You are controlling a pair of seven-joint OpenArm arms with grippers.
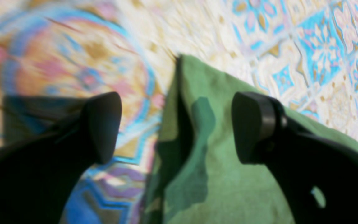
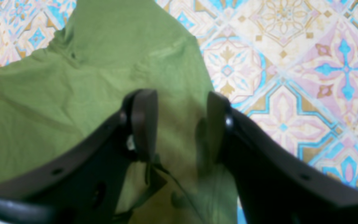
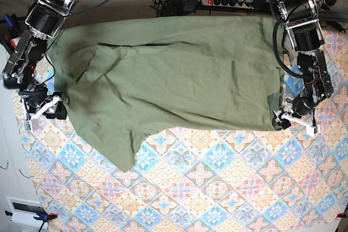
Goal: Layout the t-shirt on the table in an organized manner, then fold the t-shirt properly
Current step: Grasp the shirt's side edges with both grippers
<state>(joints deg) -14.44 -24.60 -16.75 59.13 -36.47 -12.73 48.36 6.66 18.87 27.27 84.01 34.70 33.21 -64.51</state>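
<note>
1. t-shirt [image 3: 174, 74] lies spread over the far half of the desk [image 3: 217, 188], one sleeve trailing toward the near side, so layout looks unfinished.
2. right gripper [image 3: 46, 110], at the base view's left, sits at a shirt edge; its jaws stand partly apart over cloth, apparently gripping nothing.
3. left gripper [image 3: 283, 118], at the opposite edge, has jaws wide apart astride a fold, empty.

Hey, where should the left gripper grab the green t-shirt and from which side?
Grip the t-shirt at its corner edge, which lies right between the open left gripper fingers. Come straight down, then pinch across the edge: there the cloth ends on the bare table, so one finger can probably slide under.
</note>
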